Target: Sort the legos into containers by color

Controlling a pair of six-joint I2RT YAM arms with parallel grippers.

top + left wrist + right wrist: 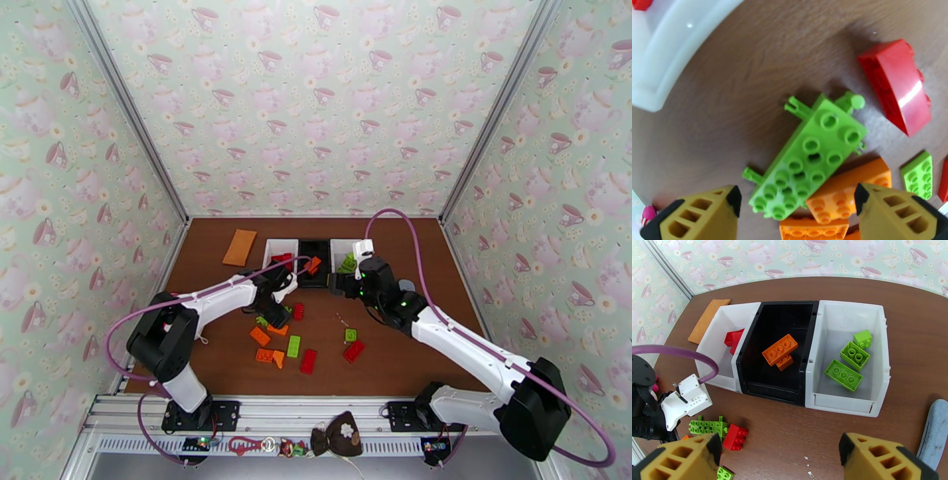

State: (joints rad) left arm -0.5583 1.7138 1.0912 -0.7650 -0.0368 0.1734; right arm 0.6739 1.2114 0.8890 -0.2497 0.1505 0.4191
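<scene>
Left gripper [798,196] gapes empty over a likely light, stiff, slick green lego [809,154], best pinched across its narrow width; right gripper [780,443] likewise spread, empty

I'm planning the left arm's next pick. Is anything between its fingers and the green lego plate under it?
Nothing visible covers the green lego plate; it lies bare just ahead of the open left fingers. An orange lego lies against its edge beside one finger.

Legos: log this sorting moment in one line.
left claw: open over lime plate | right claw: open, empty | left white bin: red legos | black bin: orange legos | right white bin: green legos
</scene>
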